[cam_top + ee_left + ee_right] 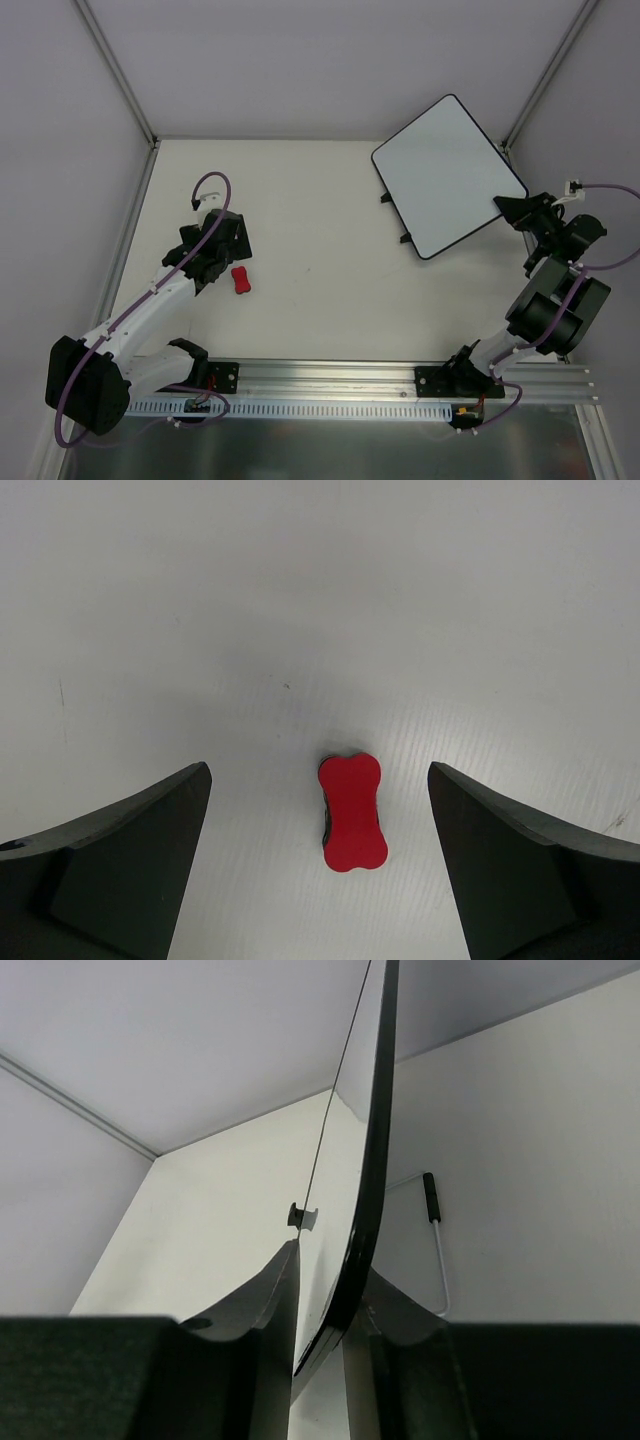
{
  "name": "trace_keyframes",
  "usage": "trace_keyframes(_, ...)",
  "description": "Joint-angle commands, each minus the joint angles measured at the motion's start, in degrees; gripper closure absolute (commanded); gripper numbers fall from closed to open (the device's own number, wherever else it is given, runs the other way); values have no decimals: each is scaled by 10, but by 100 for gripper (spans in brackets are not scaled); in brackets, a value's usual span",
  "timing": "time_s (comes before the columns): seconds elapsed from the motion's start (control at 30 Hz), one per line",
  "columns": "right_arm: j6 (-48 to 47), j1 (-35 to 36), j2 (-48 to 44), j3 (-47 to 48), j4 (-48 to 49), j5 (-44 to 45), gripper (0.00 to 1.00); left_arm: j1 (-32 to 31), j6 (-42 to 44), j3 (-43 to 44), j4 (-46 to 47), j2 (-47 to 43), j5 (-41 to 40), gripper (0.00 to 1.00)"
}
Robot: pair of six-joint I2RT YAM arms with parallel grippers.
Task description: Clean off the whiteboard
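Whiteboard, face plain white, recorded tilted at the table's far right. Its edge sits between right gripper fingers; clamping cannot be told. Left gripper spread wide over red bone-shaped eraser.

1 whiteboard, 1 eraser, 1 left hand, 1 right hand appear

Soft, even overhead light keeps all three views bright, with only a faint shadow beside the eraser. The whiteboard looks evenly pale from above. Close up, its glossy edge carries thin bright streaks and looks slightly soft.
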Motion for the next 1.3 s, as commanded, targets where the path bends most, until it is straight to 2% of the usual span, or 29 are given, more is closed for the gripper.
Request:
trace_keyframes(0.0, -20, -12, -17, -5, 48, -14, 74, 4, 11, 3, -1, -6, -8, 9)
trace_keyframes(0.07, -26, -12, -17, -13, 48, -14, 70, 4, 12, 3, -1, -5, -6, 9)
trace_keyframes(0.17, -33, -17, -16, -23, 48, -13, 69, 4, 15, 5, -1, -3, -6, 9)
trace_keyframes(0.23, -38, -19, -16, -36, 48, -12, 73, 4, 18, 6, -1, -2, -6, 9)
trace_keyframes(0.3, -43, -23, -19, -49, 48, -10, 81, 4, 20, 7, -1, -1, -7, 9)
trace_keyframes(0.4, -50, -27, -26, -64, 48, -9, 83, 4, 24, 9, -1, 5, -6, 9)
trace_keyframes(0.93, -42, -47, -64, -126, 48, -8, 83, 3, 27, 7, 1, -1, -2, 9)
trace_keyframes(1.2, -14, -45, -103, -126, 51, -12, 100, 3, 21, 6, 5, -6, 9, 8)
trace_keyframes(1.27, -6, -44, -109, -123, 51, -15, 100, 3, 19, 6, 6, -8, 10, 8)
